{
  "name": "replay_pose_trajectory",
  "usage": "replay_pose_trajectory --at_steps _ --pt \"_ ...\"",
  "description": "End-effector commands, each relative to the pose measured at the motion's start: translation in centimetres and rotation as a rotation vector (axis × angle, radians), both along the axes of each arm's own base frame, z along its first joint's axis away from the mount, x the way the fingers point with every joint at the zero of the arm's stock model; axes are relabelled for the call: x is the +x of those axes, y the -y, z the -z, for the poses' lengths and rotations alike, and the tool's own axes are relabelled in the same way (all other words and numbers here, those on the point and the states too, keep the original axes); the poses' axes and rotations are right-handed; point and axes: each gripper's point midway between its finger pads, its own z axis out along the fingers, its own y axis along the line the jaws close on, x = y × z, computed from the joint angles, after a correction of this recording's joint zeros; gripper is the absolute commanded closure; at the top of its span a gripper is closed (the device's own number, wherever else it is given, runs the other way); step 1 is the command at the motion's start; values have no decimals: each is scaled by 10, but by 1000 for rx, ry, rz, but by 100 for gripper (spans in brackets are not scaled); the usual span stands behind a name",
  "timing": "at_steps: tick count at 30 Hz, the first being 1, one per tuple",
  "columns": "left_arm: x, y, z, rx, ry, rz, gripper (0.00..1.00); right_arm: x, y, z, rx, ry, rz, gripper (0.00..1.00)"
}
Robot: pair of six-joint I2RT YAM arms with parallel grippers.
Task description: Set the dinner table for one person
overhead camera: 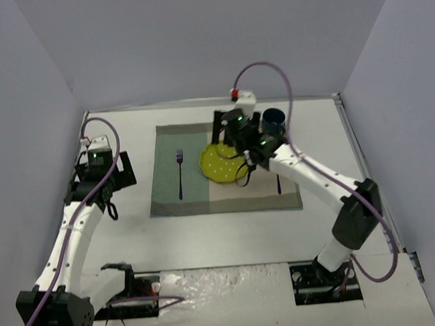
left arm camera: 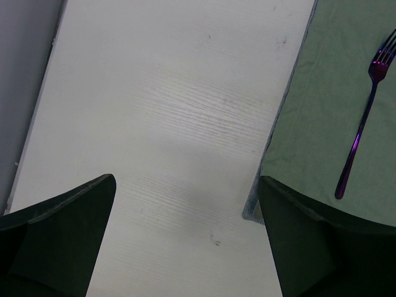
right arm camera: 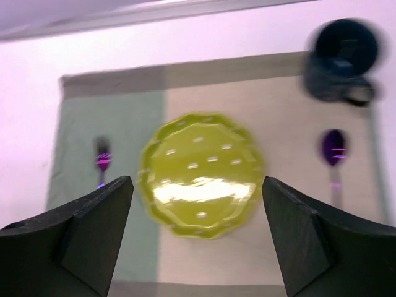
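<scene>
Surface (left arm camera: 167,111): the white dinner tabletop, fixed under everything, with a thin rail at its edge. We judge it heavy, rigid and smooth. It offers nothing to take hold of and only receives the items. Hard ware will likely slide on it, while the mat (overhead camera: 168,198) should give some friction.

Laid on the mat: fork (left arm camera: 362,124) on the green left half, plate (overhead camera: 216,165) across the seam in the middle, spoon (right arm camera: 334,148) on the beige right half. Mug (overhead camera: 273,118) stands at the mat's far right corner; we cannot tell whether it is on the cloth or just off it.

Right hand (right arm camera: 196,182): arm stretched far and leftward over the mat, hand pointing down above the plate. Fingers spread wide, nothing between them. The plate lies flat below, apart from them as far as the blurred wrist view shows.

Left hand (left arm camera: 185,179): arm bent, hand over the surface just left of the mat's edge, fingers spread fully, holding nothing.

Judgement: the setting looks close to complete
</scene>
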Motion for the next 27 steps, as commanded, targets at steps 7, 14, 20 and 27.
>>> replay_pose_trajectory --at_steps 7,14,20,27 --pt "3 7 -66 -42 202 32 3 -71 227 -102 -132 324 453 5" --pt "-21 -1 -105 -9 275 27 3 -140 278 -121 -50 459 539 0" --pt "-51 -13 -121 37 370 5 3 -173 304 -125 -85 520 555 0" --pt "-77 -31 -120 68 462 -94 3 -190 318 -113 -127 531 566 0"
